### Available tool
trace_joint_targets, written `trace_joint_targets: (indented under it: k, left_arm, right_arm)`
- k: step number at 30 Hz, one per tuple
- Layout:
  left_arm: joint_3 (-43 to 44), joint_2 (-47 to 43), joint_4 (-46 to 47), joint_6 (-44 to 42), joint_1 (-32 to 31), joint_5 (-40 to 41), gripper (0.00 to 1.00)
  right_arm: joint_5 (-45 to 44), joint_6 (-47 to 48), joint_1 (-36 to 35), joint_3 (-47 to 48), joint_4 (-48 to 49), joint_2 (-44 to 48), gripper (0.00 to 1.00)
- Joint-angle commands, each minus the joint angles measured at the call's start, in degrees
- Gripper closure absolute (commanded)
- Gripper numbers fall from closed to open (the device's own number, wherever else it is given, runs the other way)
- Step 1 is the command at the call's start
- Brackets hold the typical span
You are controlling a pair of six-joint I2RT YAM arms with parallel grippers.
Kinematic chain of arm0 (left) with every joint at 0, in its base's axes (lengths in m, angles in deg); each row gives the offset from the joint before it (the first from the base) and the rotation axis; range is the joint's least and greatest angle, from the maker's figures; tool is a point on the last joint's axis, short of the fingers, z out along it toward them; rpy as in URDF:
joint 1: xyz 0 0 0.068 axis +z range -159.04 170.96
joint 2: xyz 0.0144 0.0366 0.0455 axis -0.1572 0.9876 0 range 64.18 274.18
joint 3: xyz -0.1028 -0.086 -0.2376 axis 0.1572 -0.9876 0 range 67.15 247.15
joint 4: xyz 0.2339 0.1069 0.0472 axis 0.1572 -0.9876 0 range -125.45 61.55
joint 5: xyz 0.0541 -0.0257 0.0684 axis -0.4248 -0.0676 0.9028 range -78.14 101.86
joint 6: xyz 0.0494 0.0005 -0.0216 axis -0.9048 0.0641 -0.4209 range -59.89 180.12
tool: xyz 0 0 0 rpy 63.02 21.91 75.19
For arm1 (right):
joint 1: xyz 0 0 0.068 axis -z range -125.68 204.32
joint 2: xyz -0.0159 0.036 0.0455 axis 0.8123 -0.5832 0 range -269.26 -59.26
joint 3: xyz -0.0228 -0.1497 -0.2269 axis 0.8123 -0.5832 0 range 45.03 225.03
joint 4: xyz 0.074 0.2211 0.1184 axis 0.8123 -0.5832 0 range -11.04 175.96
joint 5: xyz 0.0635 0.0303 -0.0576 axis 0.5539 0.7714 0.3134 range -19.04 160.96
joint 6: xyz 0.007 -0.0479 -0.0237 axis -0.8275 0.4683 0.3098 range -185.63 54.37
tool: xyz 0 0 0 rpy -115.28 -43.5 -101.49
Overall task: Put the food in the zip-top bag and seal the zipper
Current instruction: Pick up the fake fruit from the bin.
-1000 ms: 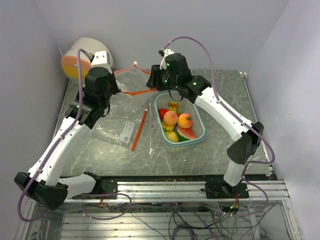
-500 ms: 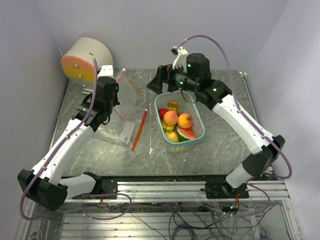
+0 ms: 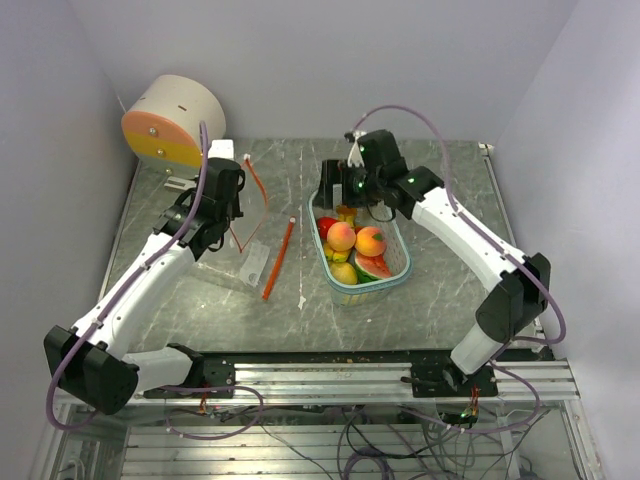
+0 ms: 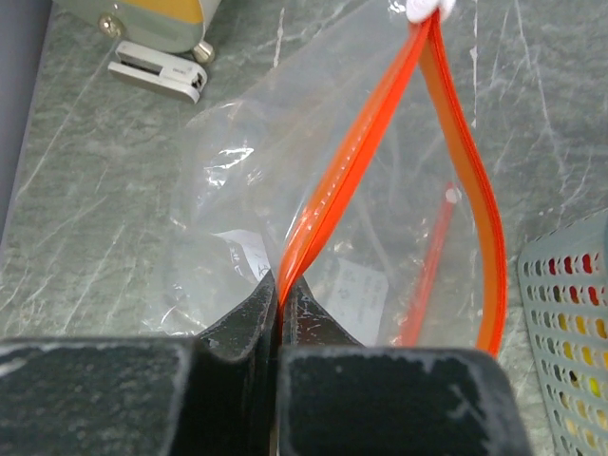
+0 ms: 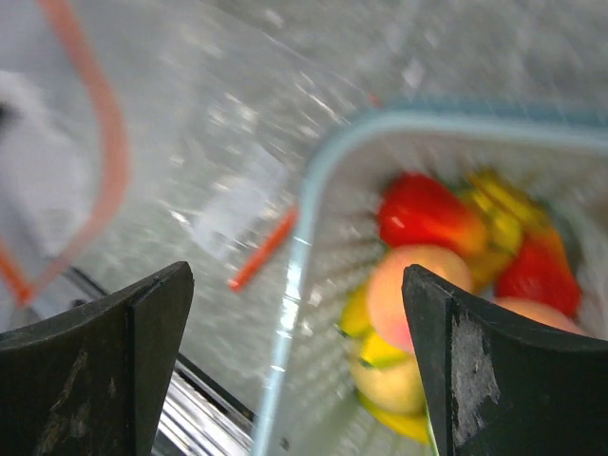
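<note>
left hand (image 4: pixel 279 302) pinching bag zipper (image 4: pixel 353 166) | right hand (image 5: pixel 296 313) spread wide over basket (image 5: pixel 446 128) of food (image 5: pixel 418 217)

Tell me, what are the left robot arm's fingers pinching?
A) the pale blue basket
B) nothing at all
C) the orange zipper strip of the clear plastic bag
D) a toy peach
C: in the left wrist view, the left arm's black fingers are shut tight on the orange zipper strip of the clear plastic bag.
</note>
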Motion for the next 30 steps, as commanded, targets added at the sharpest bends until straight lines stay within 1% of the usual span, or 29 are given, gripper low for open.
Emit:
trace_joint_targets:
  k: [1,6,15,18,20,22,26,28,30]
  left_arm:
    - [-1.44,-0.44,-0.27,1.09,0.36,-1.75,0.93]
    - [-1.02,0.34,-0.08,1.5,0.32,-2.95,0.93]
    - [-0.4,0.51,0.19,2.64,0.31,-4.35,0.93]
    - [-0.31,0.62,0.27,3.23,0.31,-5.22,0.93]
    - [-0.36,0.47,0.28,3.6,0.31,-5.55,0.93]
    - [-0.31,0.3,0.21,3.87,0.31,-5.87,0.93]
    - [-0.07,-0.24,0.02,4.24,0.31,-6.3,0.93]
    - [0.23,-0.42,0.01,4.25,0.36,-6.57,0.93]
    - [0.46,-0.52,0.14,4.23,0.31,-6.81,0.93]
  right_arm:
    - [-9.55,-0.41,0.09,-5.3,-9.35,0.02,0.08]
    - [-11.28,-1.33,0.09,-8.76,-8.76,-1.34,0.08]
    - [-9.84,-0.87,0.03,-13.68,-3.38,-4.08,0.11]
    - [-10.06,-0.62,0.06,-13.72,-2.37,-5.68,0.13]
    - [-10.83,-0.28,-0.03,-13.51,-2.19,-6.29,0.16]
    - [-11.6,0.28,-0.04,-13.28,-2.23,-6.29,0.27]
    - [-13.32,1.31,-0.03,-11.72,-4.67,-4.96,0.6]
    - [-14.6,2.14,-0.02,-9.03,-6.86,-3.89,0.74]
    - [-15.98,3.21,-0.02,-4.37,-10.47,-3.26,0.84]
